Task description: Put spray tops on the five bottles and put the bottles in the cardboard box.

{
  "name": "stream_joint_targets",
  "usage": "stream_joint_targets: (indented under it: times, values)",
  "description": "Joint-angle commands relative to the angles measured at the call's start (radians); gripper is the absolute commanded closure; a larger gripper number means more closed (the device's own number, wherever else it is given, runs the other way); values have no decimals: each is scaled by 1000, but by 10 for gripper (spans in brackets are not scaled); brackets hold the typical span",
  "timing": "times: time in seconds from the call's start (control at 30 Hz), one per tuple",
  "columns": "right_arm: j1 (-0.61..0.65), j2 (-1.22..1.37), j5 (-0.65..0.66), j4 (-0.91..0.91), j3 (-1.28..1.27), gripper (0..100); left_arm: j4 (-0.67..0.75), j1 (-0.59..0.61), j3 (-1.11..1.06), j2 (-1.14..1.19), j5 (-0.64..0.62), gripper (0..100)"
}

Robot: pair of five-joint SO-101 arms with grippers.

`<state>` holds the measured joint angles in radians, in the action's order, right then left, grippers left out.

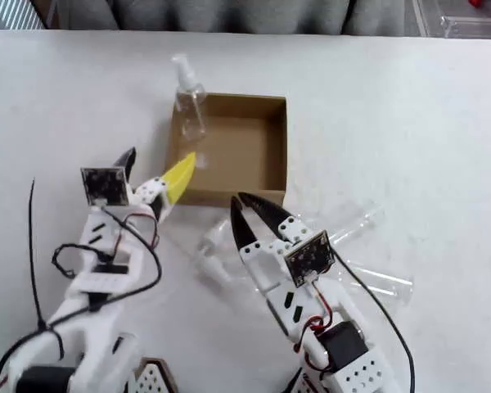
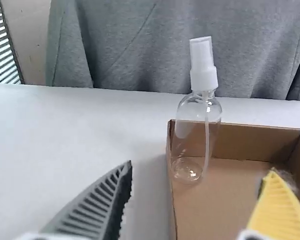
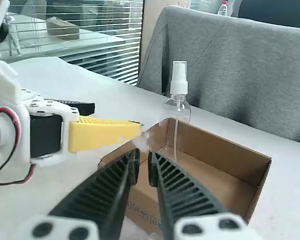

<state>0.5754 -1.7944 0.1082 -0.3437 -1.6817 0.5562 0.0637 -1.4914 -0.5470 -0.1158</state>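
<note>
One spray bottle (image 1: 189, 106) capped and upright at the far-left corner of the cardboard box (image 1: 245, 155), seemingly inside. Left end effector (image 1: 162, 155) wide and empty, at the near-left wall of the box. Right end effector (image 1: 239, 201) narrow, holding nothing, just on the near side of the box, above clear bottles (image 1: 215, 244) lying on the surface (image 1: 409, 123). Probably between bottles now. Next, by judgement: opening wider, then gripping a lying bottle for capping.
</note>
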Motion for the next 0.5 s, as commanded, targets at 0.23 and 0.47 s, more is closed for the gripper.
stream_joint_targets:
  times: [0.23, 0.47]
  values:
    - [-21, -8, 12, -4, -8, 983, -603, 101, 0, -398, -9, 627]
    - [-22, -8, 12, -4, -8, 983, -971, 104, 0, -618, -17, 627]
